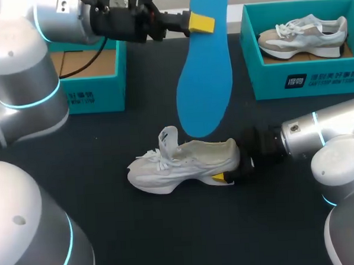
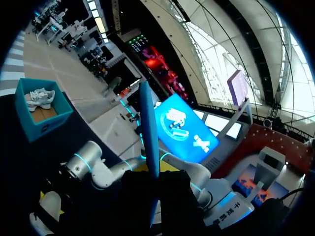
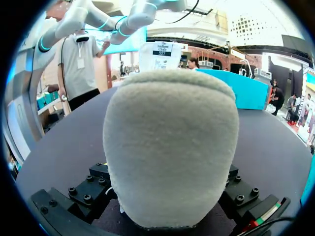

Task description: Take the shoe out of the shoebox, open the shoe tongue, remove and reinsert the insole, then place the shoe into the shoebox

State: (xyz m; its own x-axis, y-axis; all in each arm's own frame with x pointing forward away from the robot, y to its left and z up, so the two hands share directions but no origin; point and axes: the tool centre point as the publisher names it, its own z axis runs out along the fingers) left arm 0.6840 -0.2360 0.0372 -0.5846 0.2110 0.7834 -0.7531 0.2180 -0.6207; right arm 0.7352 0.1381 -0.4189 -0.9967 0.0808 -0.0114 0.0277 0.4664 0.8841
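- The white shoe (image 1: 187, 161) is lying on its sole in the middle of the black table (image 1: 170, 228). Its toe is pointing toward the left arm's side and its heel toward the right arm's side.
- The shoe's tongue (image 1: 168, 137) is sticking up above the laces.
- The blue insole (image 1: 202, 66) is out of the shoe. It is hanging in the air, with its low end just above the shoe's opening in the head view.
- The left gripper (image 1: 200, 23) is pinching the insole near its top end, so its jaws are closing narrow on the thin insole. In the left wrist view the insole (image 2: 149, 132) is showing edge-on, rising straight out ahead of the fingers.
- The right gripper (image 1: 233, 164) is gripping the shoe's heel from two sides, low on the table. Its jaws are standing wide around the heel, and one yellow tip is peeking out under the shoe.
- In the right wrist view the fuzzy heel (image 3: 170, 147) is sitting right between the fingers.
- A teal box (image 1: 97, 83) is sitting at the far left of the table, behind the left arm. It is showing brown cardboard inside.
- Another teal box (image 1: 308, 81) is sitting at the far right. A second shoe (image 1: 305, 35) is lying inside it.
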